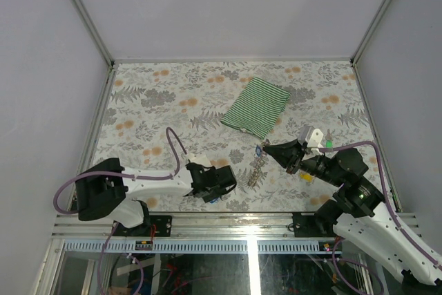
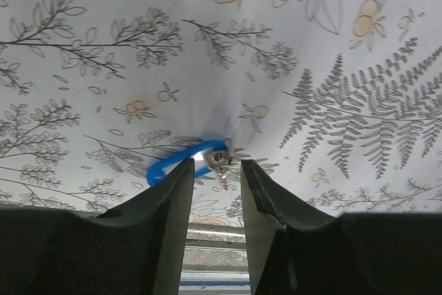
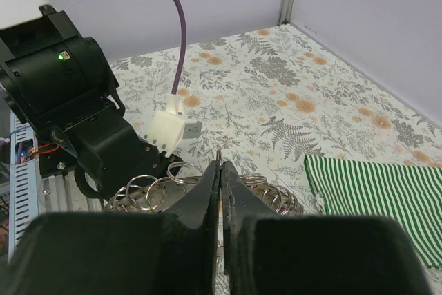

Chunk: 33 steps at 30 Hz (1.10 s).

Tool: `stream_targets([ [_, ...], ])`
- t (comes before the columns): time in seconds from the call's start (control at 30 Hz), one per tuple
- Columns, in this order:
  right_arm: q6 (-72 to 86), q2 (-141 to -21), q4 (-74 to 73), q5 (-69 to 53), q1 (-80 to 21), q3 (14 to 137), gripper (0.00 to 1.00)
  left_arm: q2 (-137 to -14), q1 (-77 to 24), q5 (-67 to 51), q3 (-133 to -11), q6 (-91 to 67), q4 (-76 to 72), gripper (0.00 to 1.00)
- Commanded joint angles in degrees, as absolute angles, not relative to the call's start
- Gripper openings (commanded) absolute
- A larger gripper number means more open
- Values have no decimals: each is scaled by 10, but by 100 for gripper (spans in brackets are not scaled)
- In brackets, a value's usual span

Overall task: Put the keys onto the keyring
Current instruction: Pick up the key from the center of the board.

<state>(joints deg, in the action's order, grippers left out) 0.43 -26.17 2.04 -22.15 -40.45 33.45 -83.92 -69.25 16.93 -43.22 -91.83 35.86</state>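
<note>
A blue key tag (image 2: 171, 164) lies flat on the floral table, its small metal loop (image 2: 219, 159) at its right end. My left gripper (image 2: 215, 165) is open and points down, with the loop between its fingertips and the left finger (image 2: 169, 205) over part of the tag. In the top view it (image 1: 215, 188) is near the front edge. My right gripper (image 3: 219, 165) is shut on a thin ring of the silvery coiled keyring (image 3: 157, 188), whose coils spread to both sides behind the fingers. In the top view the keyring (image 1: 255, 169) hangs below the right gripper (image 1: 266, 148). Red tags are not visible.
A green-and-white striped cloth (image 1: 255, 106) lies mid-table, also at the right of the right wrist view (image 3: 376, 195). The left arm's black wrist and white camera block (image 3: 169, 129) sit close to the keyring. A metal rail (image 2: 214, 240) runs along the front edge.
</note>
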Motion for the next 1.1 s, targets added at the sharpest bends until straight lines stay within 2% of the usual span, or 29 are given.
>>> stream_targets([
  [0.0, 1, -260, 76, -226, -405, 339, 1, -857, -687, 199, -479, -887, 378, 34],
  [0.2, 1, -260, 76, -225, -405, 339, 1, -886, -688, 209, -527, -855, 413, 36],
  [0.57, 0, -259, 77, -224, -404, 337, 1, -882, -689, 219, -539, -845, 444, 37],
  [0.87, 0, -261, 80, -224, -405, 335, 1, -988, -713, 237, -645, -773, 519, 41],
  [1.07, 0, -257, 77, -223, -405, 332, 1, -997, -717, 242, -650, -771, 538, 41],
])
